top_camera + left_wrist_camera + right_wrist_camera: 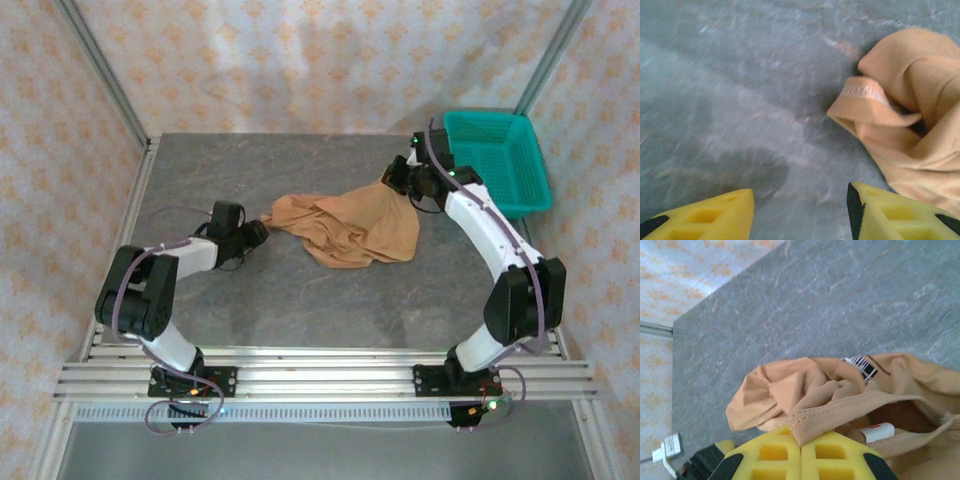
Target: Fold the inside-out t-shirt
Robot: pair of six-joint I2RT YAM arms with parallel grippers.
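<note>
Over the table (pixel 300 300), right claw (pixel 801 441) pinches the t-shirt (pixel 350 228) hem; left claw (pixel 800 192) reaches low, gaping.

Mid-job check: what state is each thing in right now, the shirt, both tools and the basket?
Tan cloth t-shirt: partly lifted by the right tool, the rest crumpled on the grey table, not yet folded.
Left tool: open, empty, beside a shirt edge.
Right tool: shut on the t-shirt's stitched hem.
Teal plastic mesh basket: upright, looks empty.
</note>
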